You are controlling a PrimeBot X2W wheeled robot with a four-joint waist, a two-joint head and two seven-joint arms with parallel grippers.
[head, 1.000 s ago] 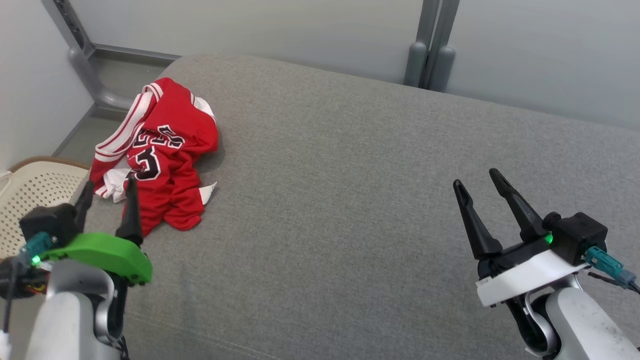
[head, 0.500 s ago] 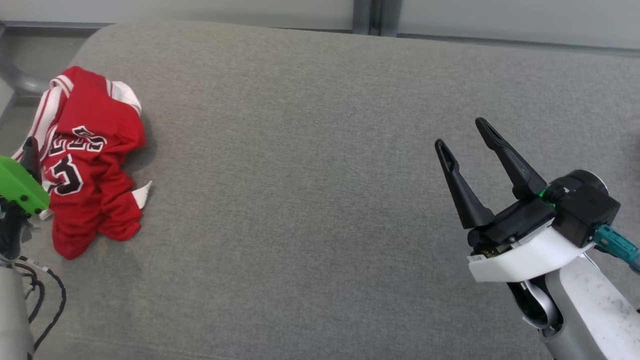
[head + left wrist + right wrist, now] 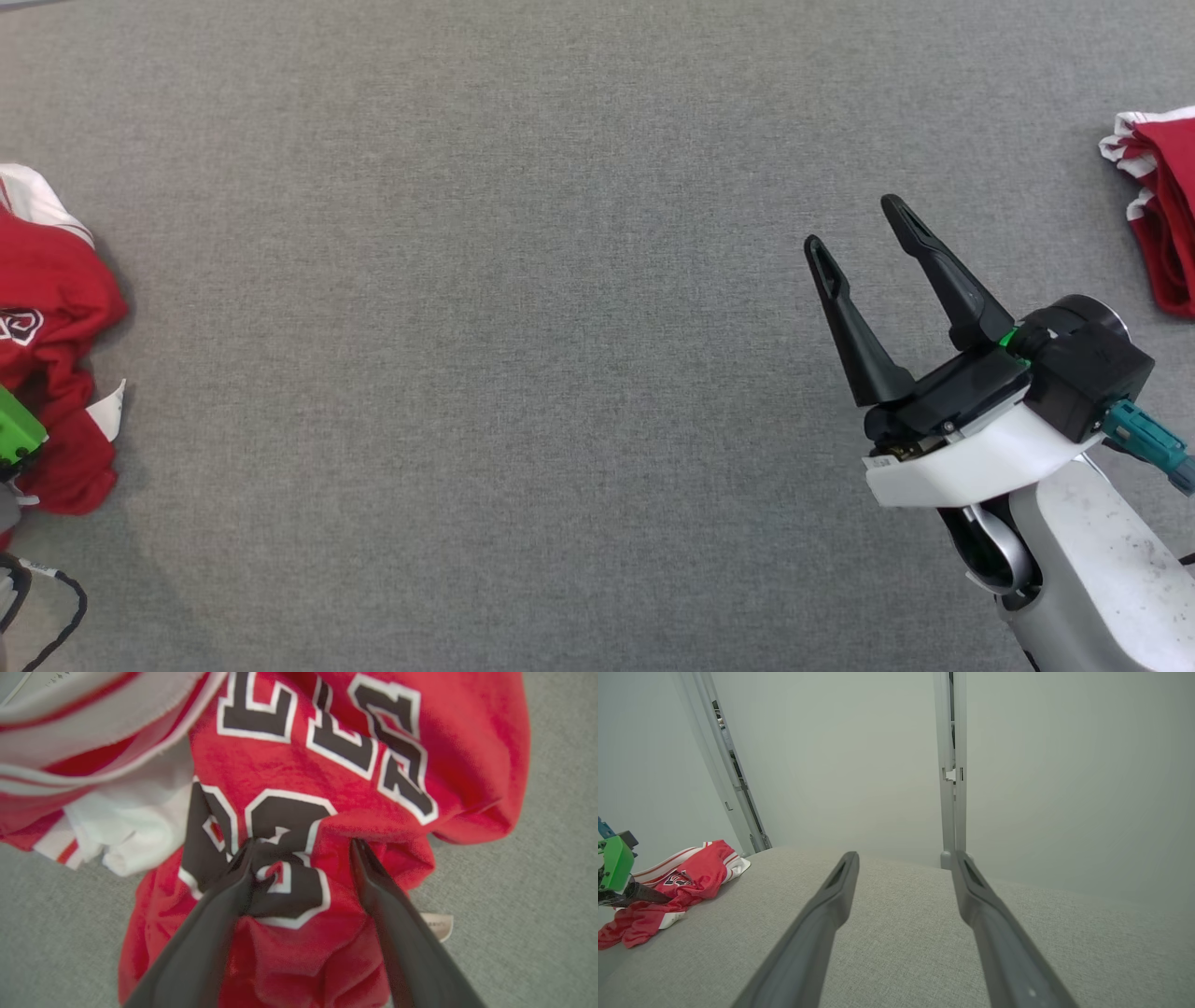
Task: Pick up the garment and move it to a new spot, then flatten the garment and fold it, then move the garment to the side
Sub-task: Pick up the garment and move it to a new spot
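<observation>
The garment (image 3: pixel 327 765) is a crumpled red jersey with white trim and black letters and numbers. It lies on the grey padded surface (image 3: pixel 513 280), cut off by the left edge of the head view (image 3: pixel 47 308). My left gripper (image 3: pixel 303 847) is open, its fingertips pressed into the fabric on either side of a bunched fold at the number. Its green wrist mount (image 3: pixel 14 434) sits over the garment's near part. My right gripper (image 3: pixel 850 222) is open and empty, well to the right of the garment; in its own view its fingers (image 3: pixel 831 905) spread above bare surface.
A second red and white cloth (image 3: pixel 1158 215) lies at the right edge of the surface. A wall with metal posts (image 3: pixel 950 765) stands behind the surface. A white tag (image 3: pixel 437 924) sticks out from the jersey's edge.
The head camera has swung right and down, so the jersey now sits at the view's left edge and a second red cloth shows at the right. The right gripper stays open.
</observation>
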